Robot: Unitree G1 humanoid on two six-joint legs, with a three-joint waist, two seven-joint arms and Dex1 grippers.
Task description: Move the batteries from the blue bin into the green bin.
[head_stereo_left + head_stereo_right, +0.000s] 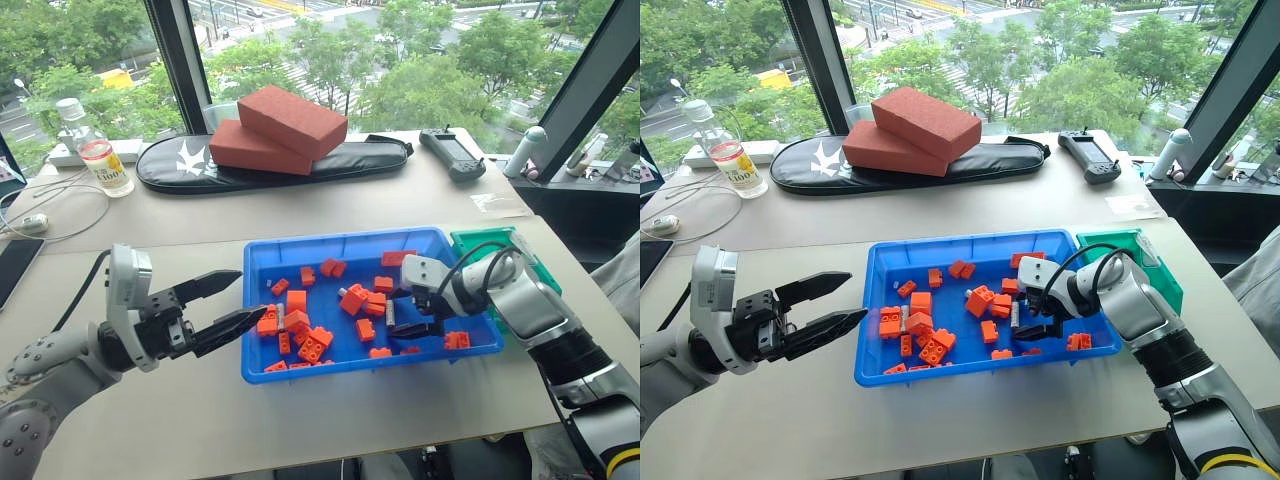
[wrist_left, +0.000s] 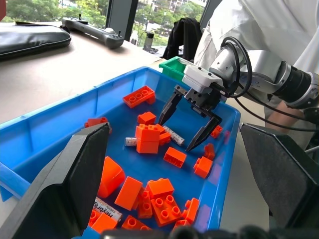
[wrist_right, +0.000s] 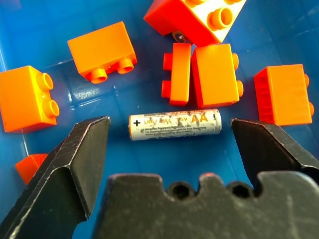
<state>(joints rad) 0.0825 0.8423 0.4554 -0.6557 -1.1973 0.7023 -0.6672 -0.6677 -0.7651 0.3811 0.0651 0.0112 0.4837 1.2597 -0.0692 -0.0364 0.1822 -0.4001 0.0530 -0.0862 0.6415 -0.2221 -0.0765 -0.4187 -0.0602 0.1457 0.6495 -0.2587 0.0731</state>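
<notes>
Beige bench [image 1: 330, 215] is carrying the blue bin [image 1: 262, 258]; your right gripper [image 3: 172, 149] is straddling an AA battery [image 3: 175, 124] endwise, partly open, holding nothing. You are not needing to turn it crosswise before closing. Left gripper [image 1: 226, 302] is hovering open, empty.

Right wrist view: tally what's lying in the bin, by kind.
Batteries: 1
Orange bricks: 7
Total: 8
A metal tip peeks from under one brick. I can't tell what it is, so it isn't counted.
</notes>
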